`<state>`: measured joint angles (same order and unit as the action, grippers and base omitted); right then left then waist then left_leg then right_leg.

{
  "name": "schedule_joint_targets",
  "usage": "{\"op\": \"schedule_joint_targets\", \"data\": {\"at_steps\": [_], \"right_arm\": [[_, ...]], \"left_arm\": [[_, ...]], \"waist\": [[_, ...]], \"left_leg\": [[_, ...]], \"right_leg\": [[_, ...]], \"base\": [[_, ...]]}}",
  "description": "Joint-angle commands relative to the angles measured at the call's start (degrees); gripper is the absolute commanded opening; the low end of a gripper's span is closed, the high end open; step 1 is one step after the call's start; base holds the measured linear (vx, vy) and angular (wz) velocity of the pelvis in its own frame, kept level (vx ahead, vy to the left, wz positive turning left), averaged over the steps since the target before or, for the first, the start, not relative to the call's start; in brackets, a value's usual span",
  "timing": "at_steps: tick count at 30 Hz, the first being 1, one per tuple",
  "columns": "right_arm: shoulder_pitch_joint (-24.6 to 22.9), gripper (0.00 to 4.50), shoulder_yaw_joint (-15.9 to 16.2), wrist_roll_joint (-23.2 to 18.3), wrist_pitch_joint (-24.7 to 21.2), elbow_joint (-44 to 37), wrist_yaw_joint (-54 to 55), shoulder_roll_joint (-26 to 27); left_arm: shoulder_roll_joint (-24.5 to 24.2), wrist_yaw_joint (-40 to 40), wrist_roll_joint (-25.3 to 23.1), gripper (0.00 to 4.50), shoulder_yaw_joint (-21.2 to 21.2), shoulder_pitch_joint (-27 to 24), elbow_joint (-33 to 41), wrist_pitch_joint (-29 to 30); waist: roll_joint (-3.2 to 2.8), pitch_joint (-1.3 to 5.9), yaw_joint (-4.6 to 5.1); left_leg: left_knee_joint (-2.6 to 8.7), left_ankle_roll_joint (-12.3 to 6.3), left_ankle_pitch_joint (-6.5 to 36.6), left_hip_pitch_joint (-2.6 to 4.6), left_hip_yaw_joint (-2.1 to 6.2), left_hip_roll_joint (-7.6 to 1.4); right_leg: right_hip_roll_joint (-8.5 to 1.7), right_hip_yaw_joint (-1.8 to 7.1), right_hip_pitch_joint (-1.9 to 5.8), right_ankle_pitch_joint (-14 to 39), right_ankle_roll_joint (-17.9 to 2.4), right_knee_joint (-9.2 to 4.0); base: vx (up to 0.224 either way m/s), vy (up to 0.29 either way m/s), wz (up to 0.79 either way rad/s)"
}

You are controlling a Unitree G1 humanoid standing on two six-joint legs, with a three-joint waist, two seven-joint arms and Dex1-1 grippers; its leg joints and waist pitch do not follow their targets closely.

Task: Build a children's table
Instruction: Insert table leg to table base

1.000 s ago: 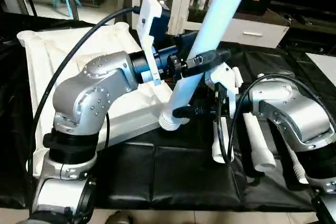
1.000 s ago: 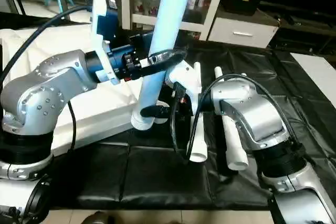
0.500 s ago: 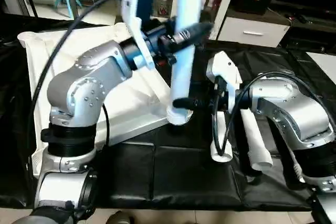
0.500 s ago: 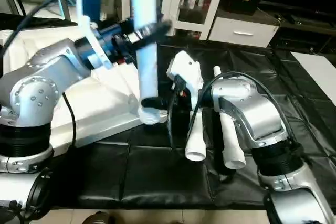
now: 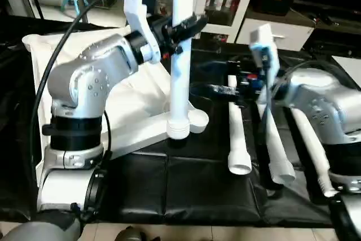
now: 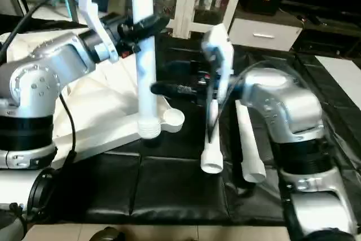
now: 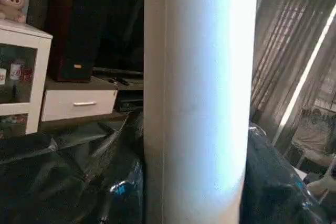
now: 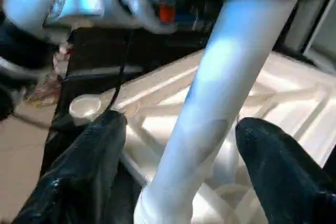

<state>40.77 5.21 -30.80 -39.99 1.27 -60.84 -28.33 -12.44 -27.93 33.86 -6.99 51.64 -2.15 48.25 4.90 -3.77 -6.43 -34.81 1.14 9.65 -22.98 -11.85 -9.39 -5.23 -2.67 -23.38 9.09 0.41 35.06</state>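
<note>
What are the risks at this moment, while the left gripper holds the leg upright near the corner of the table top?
1. The leg stands with its ribbed end beside the corner socket, apparently not in it; pushing down now might miss the socket.
2. The right gripper has its fingers apart just beside the leg, so the left gripper seems to carry it alone, high up; the leg may tilt.
3. A falling leg could hit the spare legs on the black mat.

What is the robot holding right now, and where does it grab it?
The left end effector clamps one white table leg high on its shaft, holding it upright. The right end effector stands open beside the lower part, not gripping.
</note>
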Motion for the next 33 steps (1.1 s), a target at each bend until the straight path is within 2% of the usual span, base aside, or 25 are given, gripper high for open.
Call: {"op": "schedule_joint_targets", "data": {"at_steps": [1,4,5,7,8,12,13,23,25,33], "right_arm": [[0.16,4.02,1.15,1.54,-0.73,0.78,-0.34,-0.94],[0.29,4.04,2.52,2.43,-2.49,2.03,0.91,-0.47],[0.61,4.04,2.86,2.59,-3.55,3.13,1.85,0.13],[1.01,4.04,3.01,2.52,-4.52,4.5,3.1,1.23],[1.37,4.04,3.19,2.1,-5.91,5.45,3.75,2.07],[1.68,4.04,4.22,2.62,-6.46,6.56,3.74,2.95],[1.8,4.04,4.5,2.87,-6.57,6.98,3.79,3.21],[2.31,4.04,6.11,3.03,-7.95,8.9,2.84,4.31],[2.36,3.74,6.29,3.1,-7.72,9.29,2.47,4.7],[2.42,3.08,7.44,3.87,-6.67,10.32,1.48,4.82]], "left_arm": [[0.75,0.43,0.28,1.72,-0.14,1.12,-0.07,0.04],[1.14,0.7,0.79,1.72,-0.24,1.33,-0.08,0.25],[1.29,0.89,1.02,1.72,-0.28,1.55,-0.12,0.54],[1.43,0.89,1.04,1.72,-0.13,1.66,-0.02,0.65],[1.5,0.57,1.32,1.72,0.07,1.74,0.16,0.82],[1.58,0.6,1.38,1.72,0.28,1.76,0.27,0.87],[1.63,0.56,1.35,1.72,0.38,1.76,0.29,0.86],[1.84,-0.06,1.63,1.72,0.89,1.85,0.39,0.94],[1.85,-0.36,1.76,1.72,1.15,1.83,0.54,1.12],[1.73,-1.2,2.51,1.72,1.88,1.6,1.22,2.1]], "waist": [[-0.77,4.43,0.0],[-0.7,4.44,0.0],[-0.5,4.43,0.02],[-0.66,4.39,0.03],[-0.56,4.41,-0.01],[-0.7,4.43,-0.02],[-0.46,4.47,-0.01],[-0.53,4.4,-0.06],[-0.5,4.41,-0.03],[-0.56,4.39,-0.01]], "left_leg": [[4.31,4.53,13.7,2.29,2.11,-3.6],[4.25,4.53,13.43,2.3,2.09,-3.57],[4.27,4.5,13.62,2.31,2.08,-3.58],[4.28,4.59,14.11,2.28,2.13,-3.57],[4.25,4.73,14.39,2.37,2.13,-3.57],[4.38,5.25,14.49,2.42,2.19,-3.66],[4.4,5.26,14.18,2.35,2.16,-3.66],[4.44,5.4,13.88,2.33,2.13,-3.66],[4.44,5.46,14.08,2.3,2.14,-3.63],[4.5,5.84,14.68,2.3,2.17,-3.64]], "right_leg": [[-3.39,1.91,2.06,12.73,-10.02,-3.59],[-3.39,1.89,2.04,13.29,-10.3,-3.68],[-3.36,1.88,2.06,13.67,-10.2,-3.74],[-3.51,1.91,1.96,14.78,-10.05,-3.85],[-3.51,1.87,1.92,15.47,-9.86,-3.92],[-3.42,1.85,1.86,14.57,-9.5,-3.81],[-3.41,1.83,1.95,14.14,-9.43,-3.77],[-3.48,1.89,1.9,14.5,-9.07,-3.76],[-3.51,1.89,1.93,14.8,-8.94,-3.76],[-3.51,1.89,1.85,15.45,-8.73,-3.84]], "base": [[0.0,0.0,0.0],[0.0,0.0,0.0],[0.0,0.0,0.0],[0.0,0.0,0.0],[0.0,0.0,0.0],[0.0,0.0,0.0],[0.0,0.0,0.0],[0.0,0.0,0.0],[0.0,0.0,0.0],[0.0,0.0,0.0]]}}
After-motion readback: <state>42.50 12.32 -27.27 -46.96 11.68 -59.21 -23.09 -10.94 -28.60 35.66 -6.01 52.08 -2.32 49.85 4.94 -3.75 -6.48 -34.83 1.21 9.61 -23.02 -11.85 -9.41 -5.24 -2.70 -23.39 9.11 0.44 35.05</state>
